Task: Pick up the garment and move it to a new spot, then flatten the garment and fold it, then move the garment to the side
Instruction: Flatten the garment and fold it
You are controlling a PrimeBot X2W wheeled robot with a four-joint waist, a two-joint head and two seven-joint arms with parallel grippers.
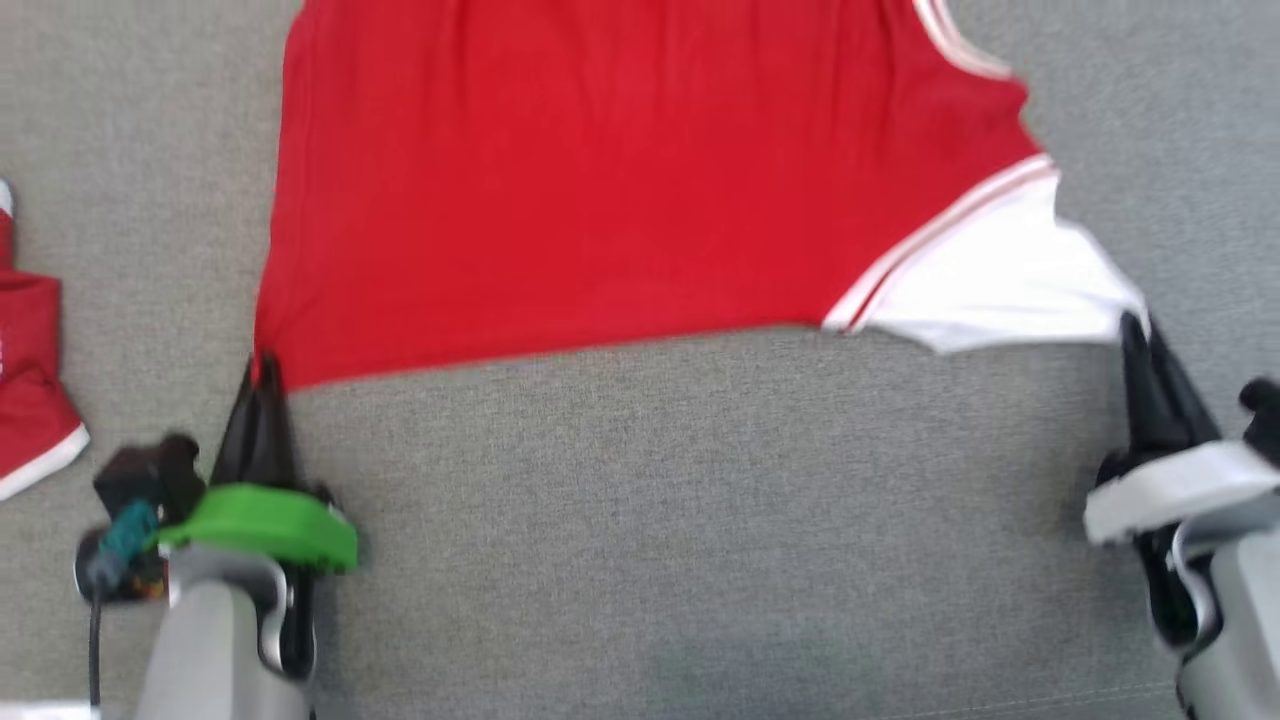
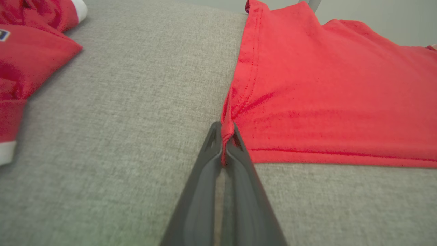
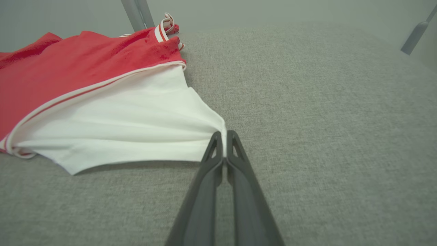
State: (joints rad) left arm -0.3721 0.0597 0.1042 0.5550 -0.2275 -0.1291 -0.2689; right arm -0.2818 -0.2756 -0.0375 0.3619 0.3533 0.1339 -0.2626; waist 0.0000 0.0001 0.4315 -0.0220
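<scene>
Left of the garment (image 1: pixel 600 200) lies another red piece (image 1: pixel 30 400). My left end effector (image 1: pixel 262 368) pinches the garment's red left corner; my right end effector (image 1: pixel 1133 328) pinches its white right corner. The garment lies spread on the grey table (image 1: pixel 650 500), stretched between them. I judge flattening nearly done; folding and moving aside are left.

The garment (image 1: pixel 600 180) runs off the head view's top edge, its upper part cut away. One red corner disappears between the fingers of the left claw (image 1: pixel 262 372), and the white corner is swallowed by the right claw (image 1: pixel 1137 325). A second red cloth (image 1: pixel 30 400) is sliced by the left edge, and its dark patch (image 2: pixel 3 34) is unreadable. The whole head view is smeared soft.
</scene>
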